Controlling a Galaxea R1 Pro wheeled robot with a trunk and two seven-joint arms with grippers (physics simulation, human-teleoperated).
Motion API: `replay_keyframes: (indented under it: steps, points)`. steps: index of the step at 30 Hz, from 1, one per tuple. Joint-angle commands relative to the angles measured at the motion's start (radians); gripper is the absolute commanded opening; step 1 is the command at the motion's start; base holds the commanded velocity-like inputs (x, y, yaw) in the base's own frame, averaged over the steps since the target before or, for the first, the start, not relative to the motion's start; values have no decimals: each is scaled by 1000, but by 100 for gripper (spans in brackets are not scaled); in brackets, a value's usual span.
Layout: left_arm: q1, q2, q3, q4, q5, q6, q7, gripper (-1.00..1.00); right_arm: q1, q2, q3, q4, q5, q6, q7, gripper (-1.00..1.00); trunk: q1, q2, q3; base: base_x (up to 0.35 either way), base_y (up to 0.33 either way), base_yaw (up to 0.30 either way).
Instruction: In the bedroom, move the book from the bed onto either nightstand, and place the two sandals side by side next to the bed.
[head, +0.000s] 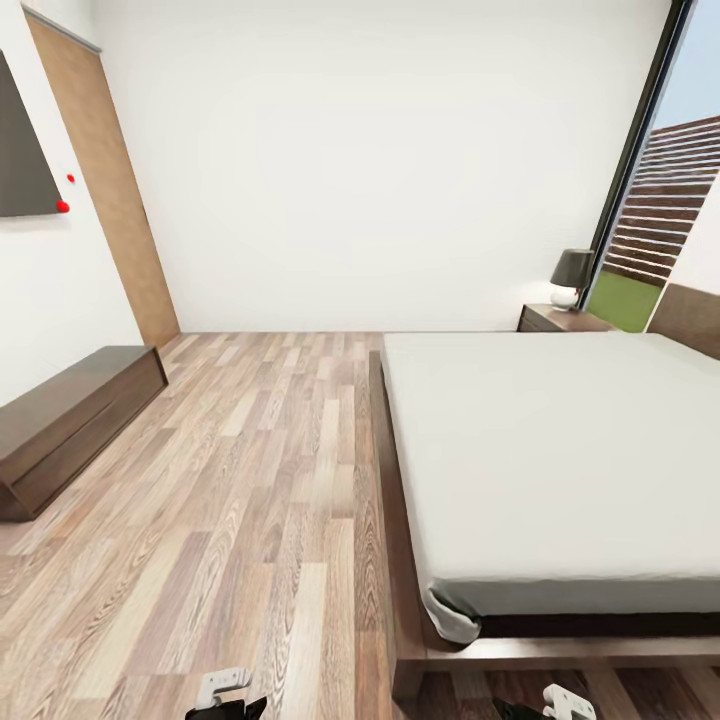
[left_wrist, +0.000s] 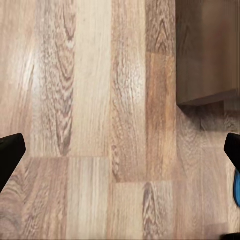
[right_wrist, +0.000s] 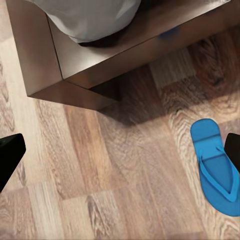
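Note:
The bed (head: 560, 450), a dark wood frame under a bare off-white mattress, takes up the right of the head view. The book is out of view. One nightstand (head: 560, 318) with a dark-shaded lamp (head: 570, 275) stands at the bed's far corner. A blue sandal (right_wrist: 217, 167) lies flat on the plank floor near the bed frame's corner (right_wrist: 75, 75), close to one finger of my open, empty right gripper (right_wrist: 120, 155). My left gripper (left_wrist: 120, 155) is open over bare floor. A blue sliver of a sandal (left_wrist: 236, 187) shows beside its finger; I cannot tell whether it is the same sandal.
A long low dark cabinet (head: 70, 415) runs along the left wall under a dark wall screen (head: 20, 150). A wooden door (head: 105, 180) is at the back left. A tall window (head: 660, 200) is behind the nightstand. Wood floor (head: 250, 470) stretches between cabinet and bed.

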Motion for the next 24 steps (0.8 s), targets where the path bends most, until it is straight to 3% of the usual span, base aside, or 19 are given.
replay_keyframes:
  steps: [1,24]
  points:
    - [-1,0,8,1,-11,-4,-3,100,-1,0,4,2,-9,-2,4,100,-4,7,2,0,0,0]
    - [-1,0,8,19,-12,-5,-3,100,-1,0,3,2,-10,-2,4,100,-92,168,74,0,0,0]
